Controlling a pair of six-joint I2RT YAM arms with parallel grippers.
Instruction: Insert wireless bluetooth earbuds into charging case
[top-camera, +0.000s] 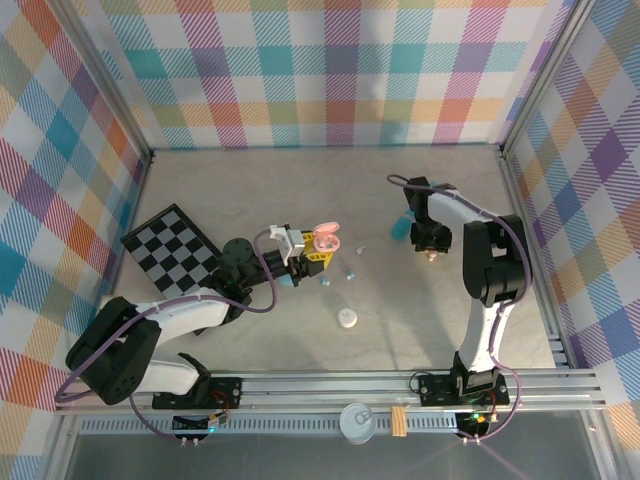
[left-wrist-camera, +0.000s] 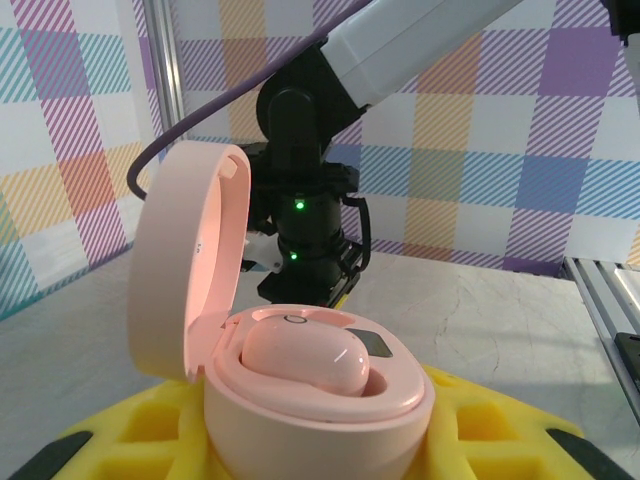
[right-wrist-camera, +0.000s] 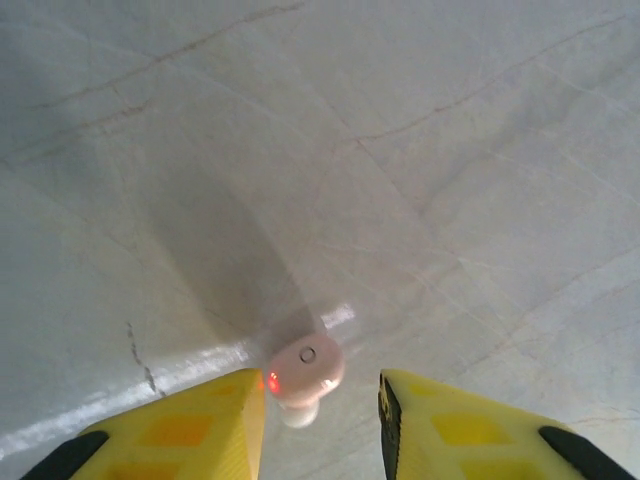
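— Where does it stand?

— Partway, I'd say. The left arm reaches across the tabletop (top-camera: 400, 320) from the near-left and the right arm stands at the right, with their pincers well apart.

— And the case?

— The left pincer (top-camera: 311, 250) is clamped on the pink case (left-wrist-camera: 310, 420). The base sits between its fingers and the lid (left-wrist-camera: 185, 270) is swung up and open. A white case (top-camera: 346, 319) lies nearer the arm bases, with neither pincer on it.

— Anything in the pink one?

— One seated bud (left-wrist-camera: 305, 360), pink, down in its well. The slot (left-wrist-camera: 377, 345) beside it looks free.

— So where's the second bud?

— Likely the pinkish bud (right-wrist-camera: 305, 372) at the right pincer (right-wrist-camera: 322, 385), low over the tabletop. The jaws stand a little apart round it. It touches one finger, with a gap to the other. I cannot tell whether it is pinched or only straddled.

— What's left?

— By my reading: secure that bud, carry it across to the pink case, seat it and shut the lid. A few loose buds (top-camera: 350, 272), pale blue and white, lie just right of the pink case, so more probably remain after this pair.
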